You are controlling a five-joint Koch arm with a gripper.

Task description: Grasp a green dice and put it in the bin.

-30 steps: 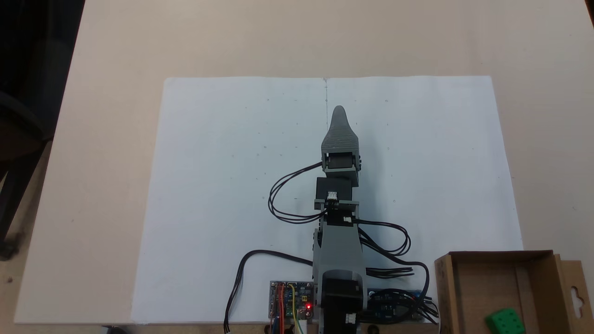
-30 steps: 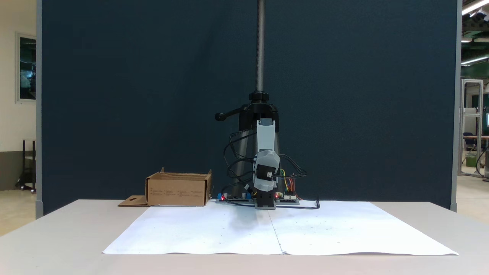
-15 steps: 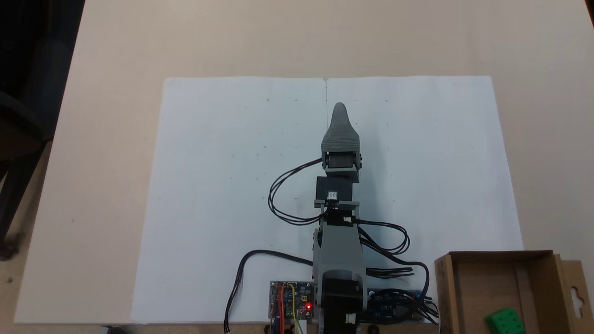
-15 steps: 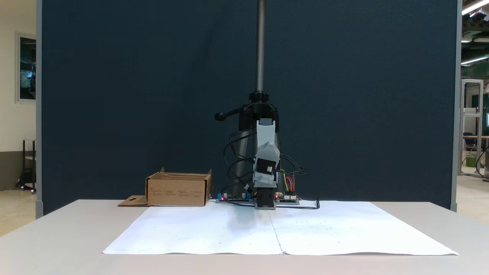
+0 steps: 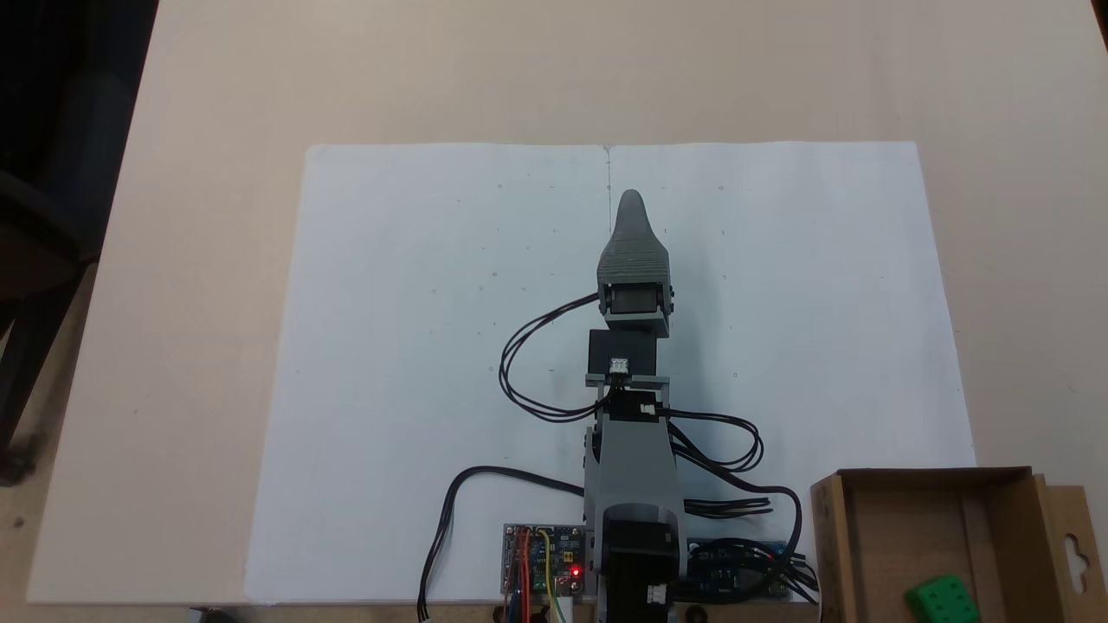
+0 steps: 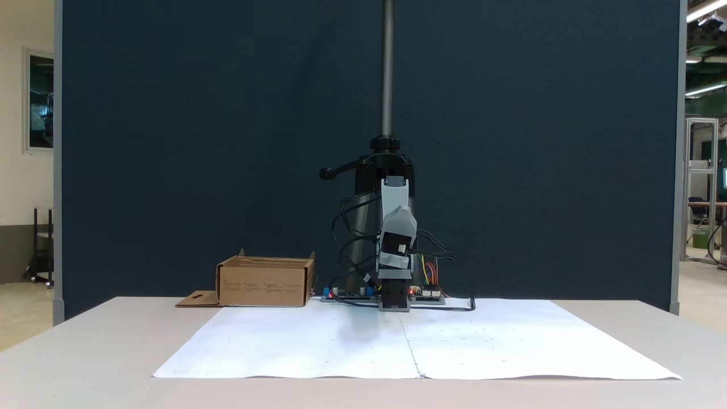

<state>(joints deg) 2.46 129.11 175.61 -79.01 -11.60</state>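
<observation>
Risen slightly, fingers (image 5: 632,201) overlap, hiding their gap; green dice (image 5: 942,600) partly cropped.

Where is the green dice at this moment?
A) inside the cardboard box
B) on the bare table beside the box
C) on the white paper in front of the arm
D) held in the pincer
A: the green dice lies on the floor of the cardboard box, inside its walls.

The gripper (image 5: 631,197) points up-frame over white paper (image 5: 415,346); the green dice (image 5: 942,599) lies in the cardboard bin (image 5: 831,536), well right below the fingertips.
</observation>
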